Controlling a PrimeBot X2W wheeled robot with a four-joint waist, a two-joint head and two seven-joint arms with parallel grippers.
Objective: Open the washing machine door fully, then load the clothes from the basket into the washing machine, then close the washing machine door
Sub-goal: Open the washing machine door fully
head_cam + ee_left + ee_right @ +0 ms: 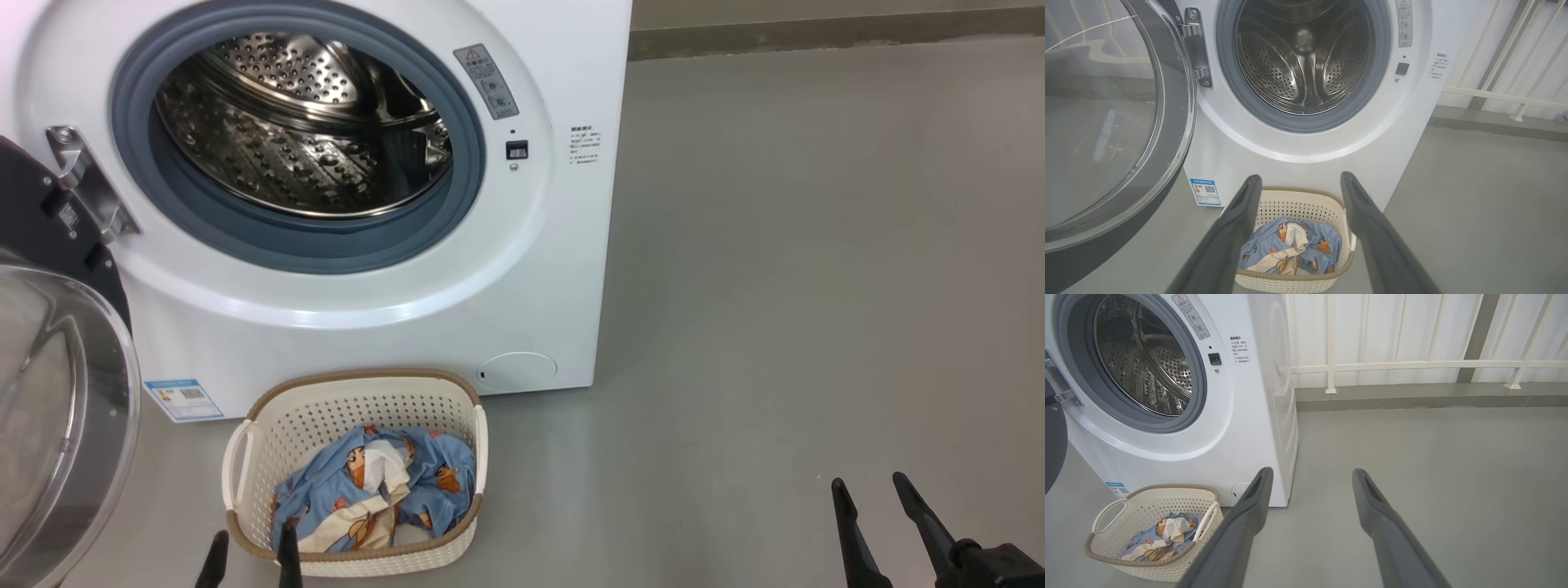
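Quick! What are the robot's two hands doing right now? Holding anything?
Left gripper: open, holding nothing, at the near rim of the basket.
Right gripper: open, holding nothing, over the floor.

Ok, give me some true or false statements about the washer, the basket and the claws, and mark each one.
1. The washing machine door is shut. False: it stands wide open.
2. The clothes lie in the basket. True.
3. The left claw grips the clothes. False: it is open and empty, by the basket's near rim.
4. The right claw is open, holding nothing. True.
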